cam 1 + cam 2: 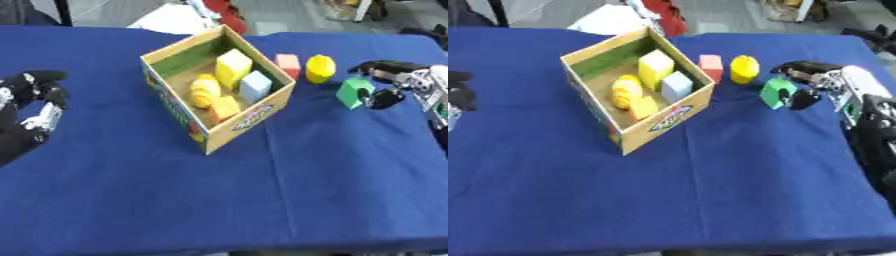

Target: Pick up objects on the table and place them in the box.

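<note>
An open cardboard box (248, 119) stands on the blue table, slightly turned. Inside it lie a yellow block (233, 67), a light blue block (255, 85), a yellow rounded piece (205, 90) and an orange block (224, 107). Right of the box sit a red block (288, 65) and a yellow cylinder (320, 68). Further right is a green block (353, 92), at the open thumb and fingers of my right hand (409, 80). I cannot tell whether the block touches the cloth. My left hand (31, 105) rests at the left edge, relaxed and holding nothing.
The blue cloth (262, 190) covers the whole table, with wide bare room in front of the box. Beyond the far edge are a white sheet (171, 20) and red things (229, 12) on the floor.
</note>
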`<action>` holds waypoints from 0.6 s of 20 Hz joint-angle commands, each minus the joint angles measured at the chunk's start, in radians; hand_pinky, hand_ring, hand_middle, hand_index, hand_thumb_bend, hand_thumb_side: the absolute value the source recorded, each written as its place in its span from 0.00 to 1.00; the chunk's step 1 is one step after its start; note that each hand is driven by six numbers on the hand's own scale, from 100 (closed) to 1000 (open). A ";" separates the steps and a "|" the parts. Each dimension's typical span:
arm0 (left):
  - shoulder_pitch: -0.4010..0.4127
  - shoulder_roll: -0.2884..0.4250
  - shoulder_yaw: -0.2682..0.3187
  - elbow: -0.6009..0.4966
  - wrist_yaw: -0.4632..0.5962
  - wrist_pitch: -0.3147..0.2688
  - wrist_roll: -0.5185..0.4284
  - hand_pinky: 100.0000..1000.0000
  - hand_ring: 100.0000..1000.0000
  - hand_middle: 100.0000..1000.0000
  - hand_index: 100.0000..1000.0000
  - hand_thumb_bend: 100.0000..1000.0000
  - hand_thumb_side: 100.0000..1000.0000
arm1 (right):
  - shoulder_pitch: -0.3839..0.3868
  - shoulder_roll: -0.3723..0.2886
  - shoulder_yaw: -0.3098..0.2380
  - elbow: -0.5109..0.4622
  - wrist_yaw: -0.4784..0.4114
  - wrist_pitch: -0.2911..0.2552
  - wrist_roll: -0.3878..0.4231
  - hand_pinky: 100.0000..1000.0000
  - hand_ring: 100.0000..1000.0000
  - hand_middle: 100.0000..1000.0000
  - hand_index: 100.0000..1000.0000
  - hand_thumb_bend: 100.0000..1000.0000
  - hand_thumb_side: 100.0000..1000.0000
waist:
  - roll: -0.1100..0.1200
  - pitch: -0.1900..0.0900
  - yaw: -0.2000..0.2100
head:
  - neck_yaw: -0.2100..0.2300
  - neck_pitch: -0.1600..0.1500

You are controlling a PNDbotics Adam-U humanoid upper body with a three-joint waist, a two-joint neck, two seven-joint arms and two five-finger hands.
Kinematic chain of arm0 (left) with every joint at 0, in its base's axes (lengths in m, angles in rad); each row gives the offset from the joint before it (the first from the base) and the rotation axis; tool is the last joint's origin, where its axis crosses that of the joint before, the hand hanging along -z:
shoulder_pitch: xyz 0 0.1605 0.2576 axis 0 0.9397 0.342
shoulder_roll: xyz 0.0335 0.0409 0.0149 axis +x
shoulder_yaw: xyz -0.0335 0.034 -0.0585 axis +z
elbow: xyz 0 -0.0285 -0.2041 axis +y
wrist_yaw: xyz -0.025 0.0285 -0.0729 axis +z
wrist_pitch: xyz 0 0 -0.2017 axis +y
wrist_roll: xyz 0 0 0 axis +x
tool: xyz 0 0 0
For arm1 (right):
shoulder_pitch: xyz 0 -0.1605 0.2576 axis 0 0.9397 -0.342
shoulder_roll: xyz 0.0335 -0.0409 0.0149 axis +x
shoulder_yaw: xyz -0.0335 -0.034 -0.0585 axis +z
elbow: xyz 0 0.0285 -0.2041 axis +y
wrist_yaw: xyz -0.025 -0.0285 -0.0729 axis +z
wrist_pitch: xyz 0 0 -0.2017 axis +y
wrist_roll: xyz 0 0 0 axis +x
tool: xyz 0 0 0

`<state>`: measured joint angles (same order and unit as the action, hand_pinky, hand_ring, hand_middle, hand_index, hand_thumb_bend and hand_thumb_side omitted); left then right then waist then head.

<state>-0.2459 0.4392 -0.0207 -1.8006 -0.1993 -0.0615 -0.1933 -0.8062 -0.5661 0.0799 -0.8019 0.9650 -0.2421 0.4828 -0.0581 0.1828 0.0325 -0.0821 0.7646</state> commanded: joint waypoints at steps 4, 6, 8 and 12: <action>-0.004 0.010 0.008 -0.019 -0.002 -0.001 -0.007 0.72 0.50 0.51 0.79 0.00 0.56 | -0.013 -0.026 -0.013 0.014 -0.048 0.018 0.041 0.85 0.91 0.92 1.00 0.12 0.33 | -0.002 -0.013 -0.004 | 0.002 0.005; -0.003 0.010 0.009 -0.019 -0.003 -0.001 -0.008 0.72 0.50 0.51 0.79 0.00 0.56 | -0.012 -0.029 -0.016 0.017 -0.075 0.029 0.048 0.84 0.90 0.91 1.00 0.14 0.52 | -0.002 -0.013 -0.005 | 0.002 0.005; -0.002 0.010 0.009 -0.018 -0.004 0.000 -0.007 0.72 0.50 0.51 0.79 0.00 0.56 | -0.012 -0.031 -0.016 0.020 -0.099 0.042 0.049 0.84 0.90 0.91 1.00 0.14 0.59 | -0.002 -0.013 -0.006 | 0.002 0.005; -0.001 0.009 0.010 -0.017 -0.004 0.000 -0.007 0.72 0.50 0.51 0.79 0.00 0.56 | 0.008 -0.048 -0.015 0.007 -0.151 0.060 0.042 0.81 0.89 0.89 1.00 0.10 0.70 | -0.004 -0.013 -0.007 | 0.003 0.005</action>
<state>-0.2393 0.4388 -0.0207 -1.8006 -0.2020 -0.0603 -0.1990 -0.7876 -0.5732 0.0687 -0.7819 0.8356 -0.1897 0.5268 -0.0581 0.1828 0.0268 -0.0806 0.7649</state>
